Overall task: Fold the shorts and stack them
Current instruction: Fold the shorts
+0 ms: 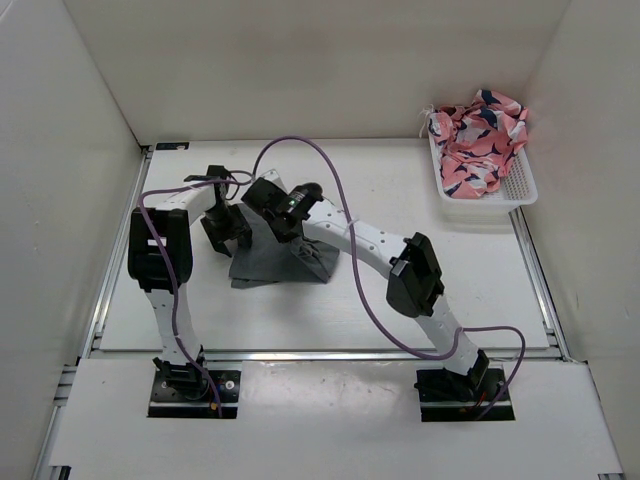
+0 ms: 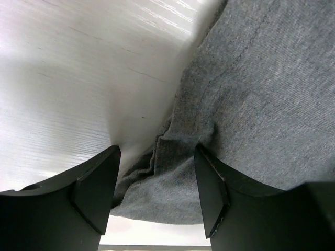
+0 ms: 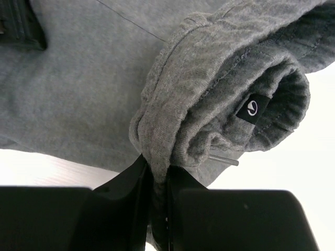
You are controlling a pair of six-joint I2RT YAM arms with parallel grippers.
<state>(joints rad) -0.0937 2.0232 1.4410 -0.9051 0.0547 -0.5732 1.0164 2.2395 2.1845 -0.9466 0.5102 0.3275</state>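
White tabletop (image 1: 450, 300), evenly lit, enclosed on three sides by plain off-white walls (image 1: 300, 60); metal rails (image 1: 112, 270) line its edges.

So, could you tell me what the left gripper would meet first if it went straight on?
Most likely the edge of the shorts lying between the open fingers of the left gripper, with the table just beyond; depth is hard to judge.

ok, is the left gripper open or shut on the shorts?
Open. The left gripper straddles the edge of the shorts, jaws wide apart, table showing between them.
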